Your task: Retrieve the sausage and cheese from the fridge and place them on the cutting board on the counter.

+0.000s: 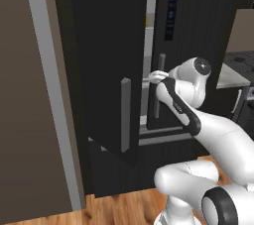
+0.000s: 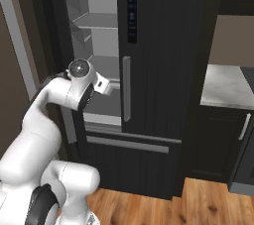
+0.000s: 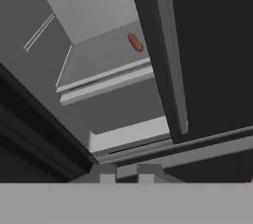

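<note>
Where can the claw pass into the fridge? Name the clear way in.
The gap between the open left door and the shut right door of the fridge is free. The shelf is bare left of the sausage. Tightest beside the right door's handle.

Your black-fronted fridge with grey handles, light grey interior, reddish-brown sausage, white-grey marbled counter, orange-brown wood floor.

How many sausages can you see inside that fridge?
1. The sausage lies on a grey shelf inside the fridge, toward the back, near the shut right door. More food may be hidden behind that door or on other shelves.
</note>
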